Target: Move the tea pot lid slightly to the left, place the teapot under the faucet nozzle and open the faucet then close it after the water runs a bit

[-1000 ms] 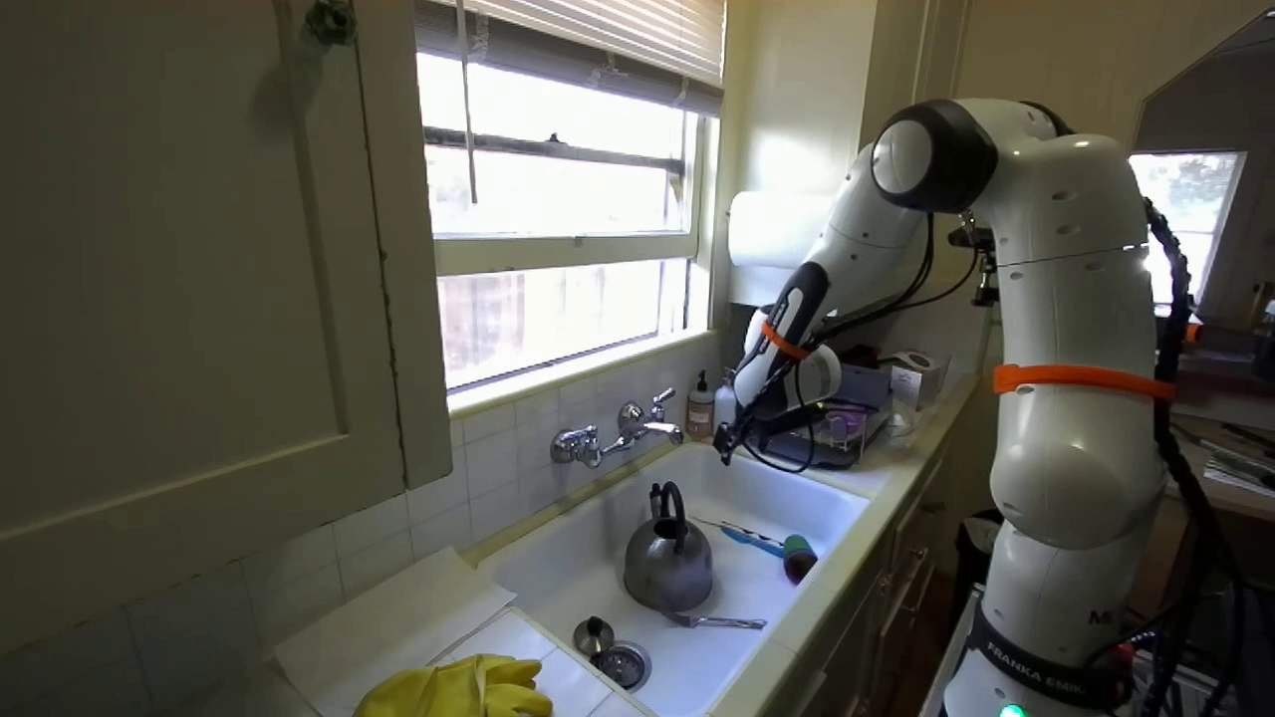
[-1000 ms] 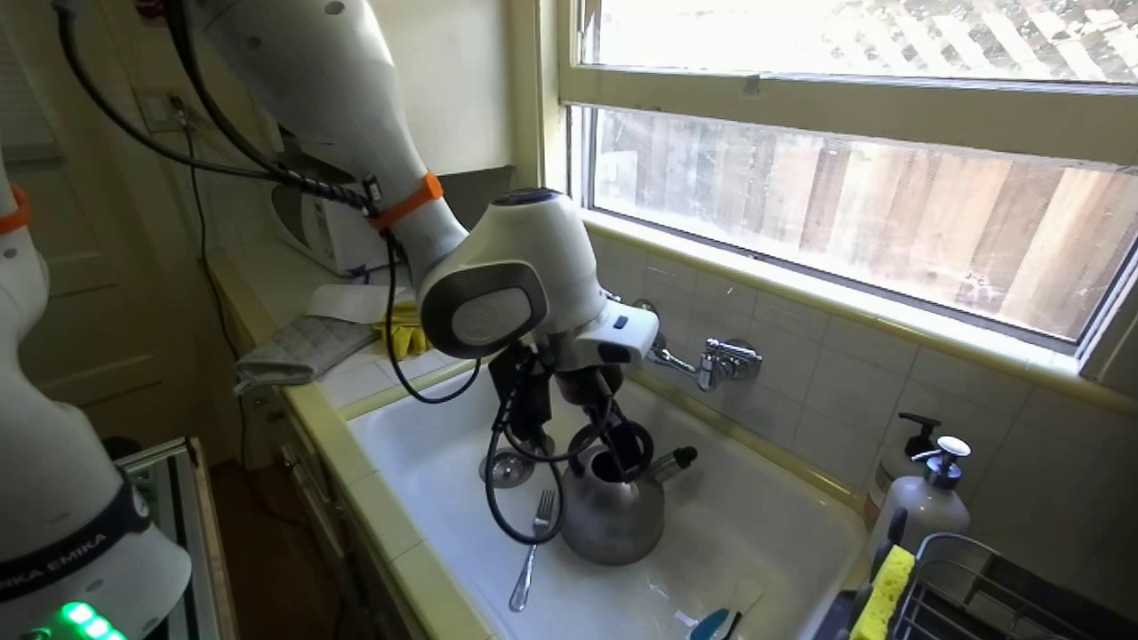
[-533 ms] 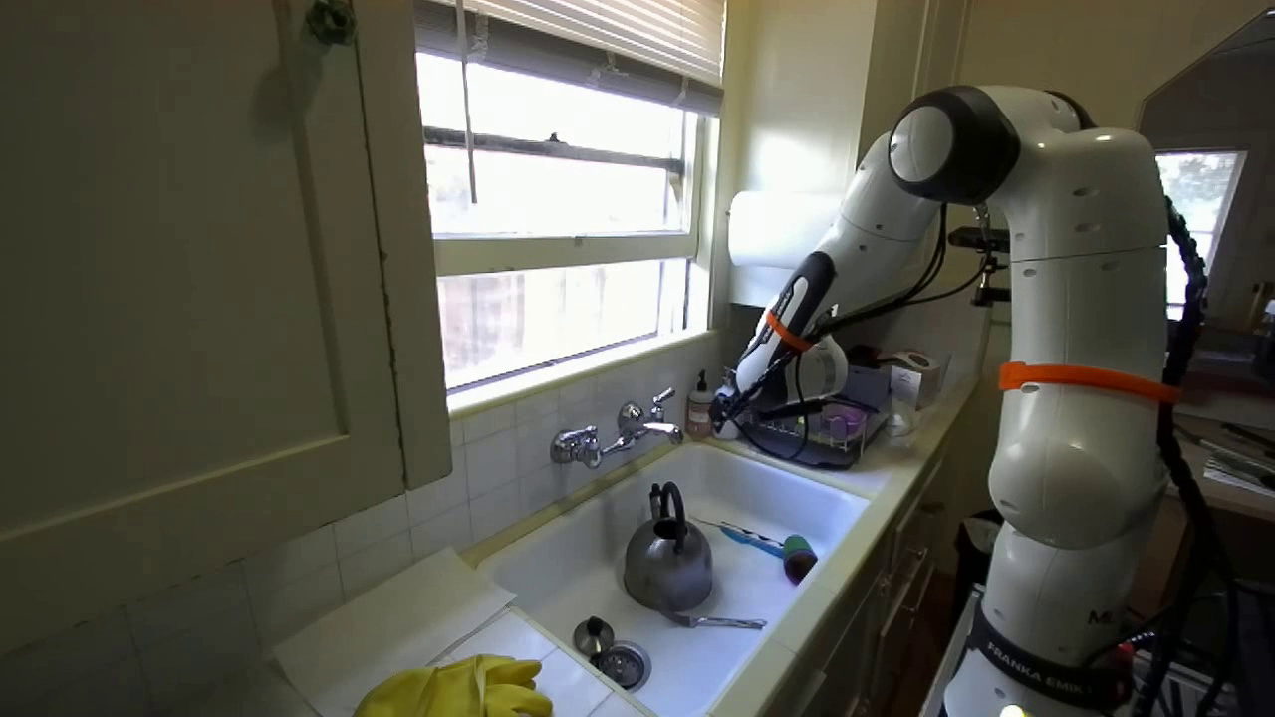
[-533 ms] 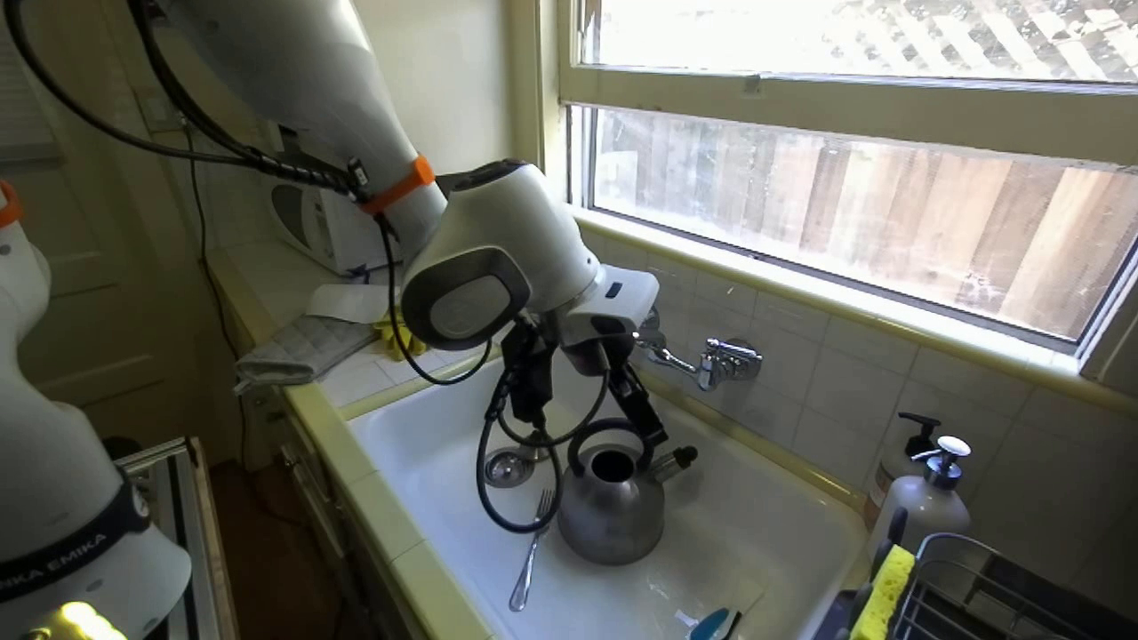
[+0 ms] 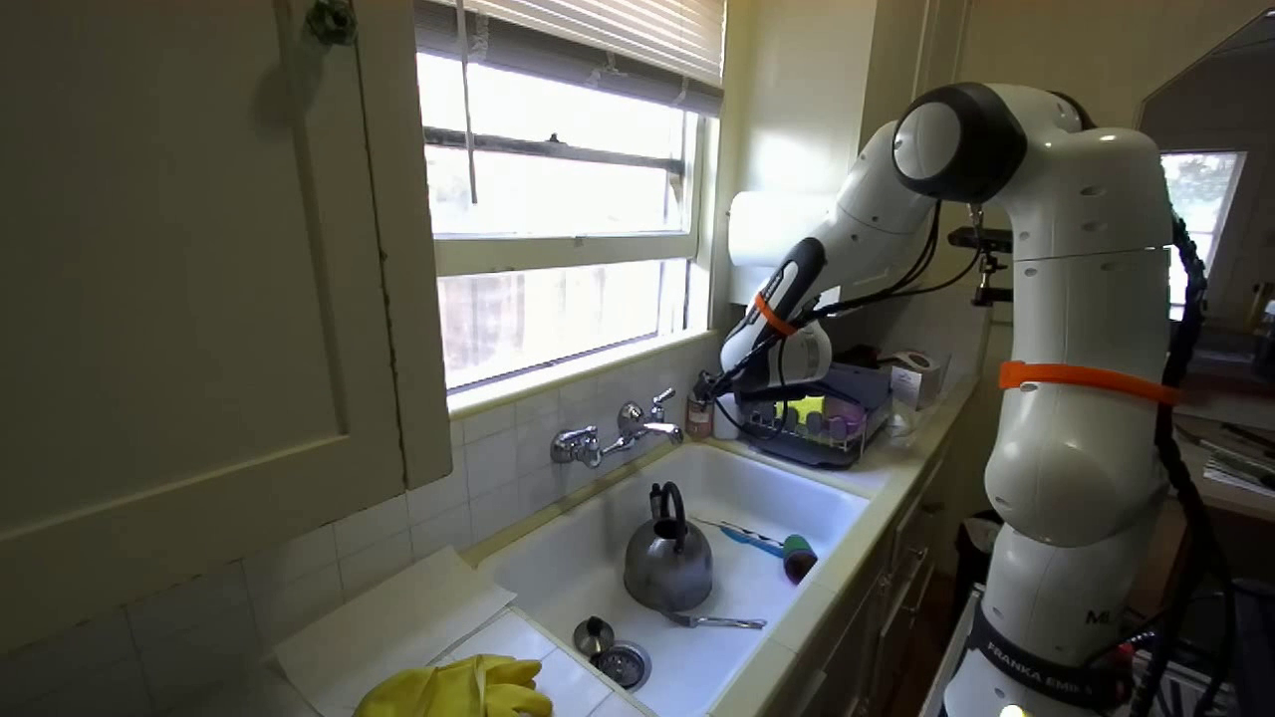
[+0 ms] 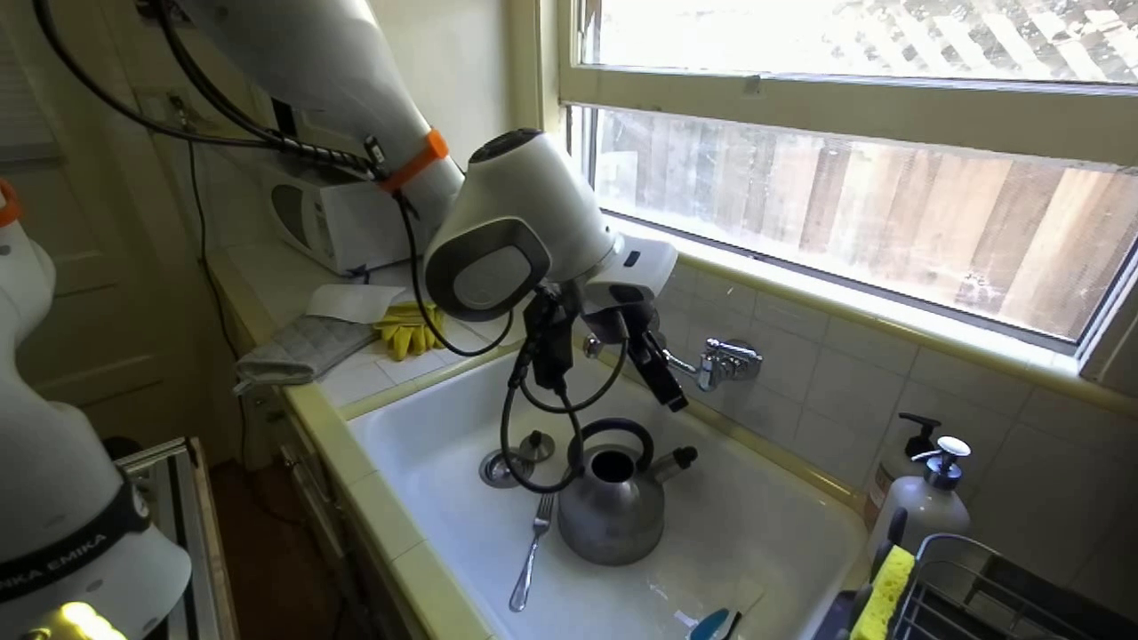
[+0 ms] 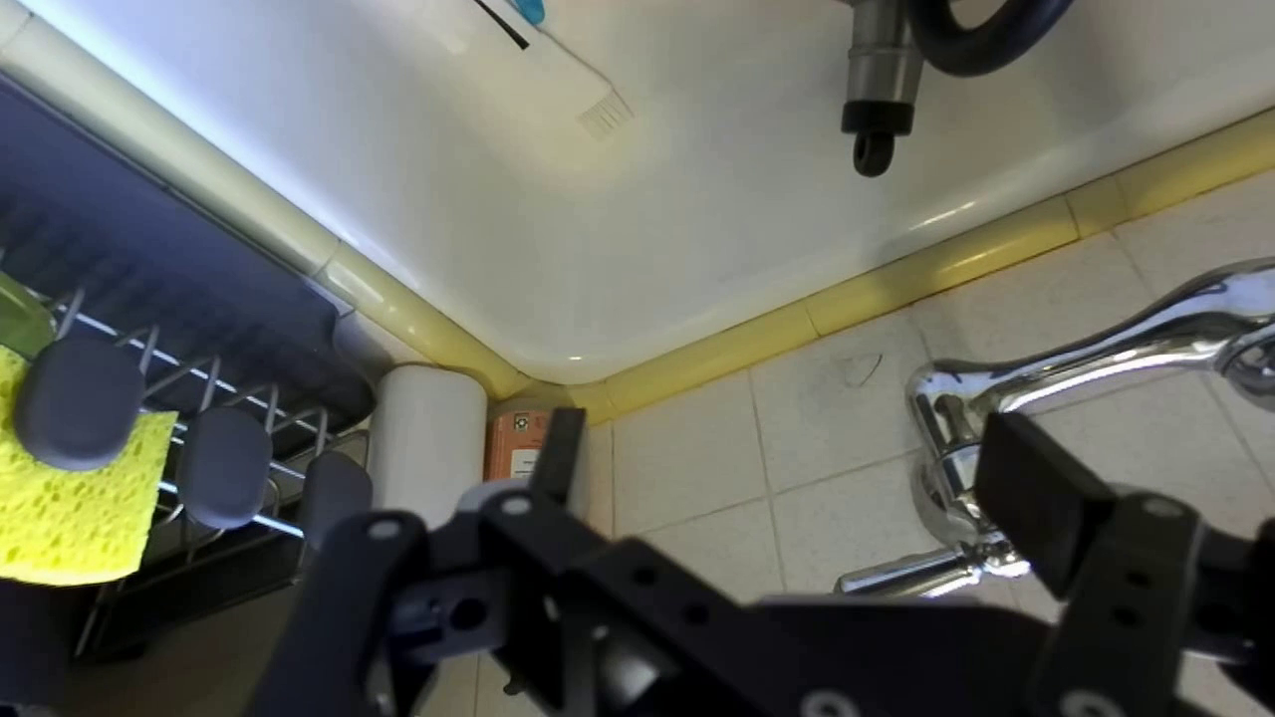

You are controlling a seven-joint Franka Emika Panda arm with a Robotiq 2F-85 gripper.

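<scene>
I've got the white sink [image 6: 756,533] below, with the chrome faucet [image 5: 630,434] mounted above its back edge. The teapot [image 5: 667,576] stands upright on the sink floor, spout toward the faucet side. My gripper [image 7: 787,448] hangs above and apart from it, near the faucet, fingers spread wide with nothing between them. I see no water at the faucet nozzle [image 5: 665,430], and can't tell whether the pot's mouth lines up beneath it. I read the step in hand as opening the faucet; the next move calls for bringing a finger against the faucet handle [image 7: 906,575] and turning it gently. The tea pot lid [image 5: 594,634] lies off the pot, beside the drain [image 5: 624,665], so I'd count that part done.
</scene>
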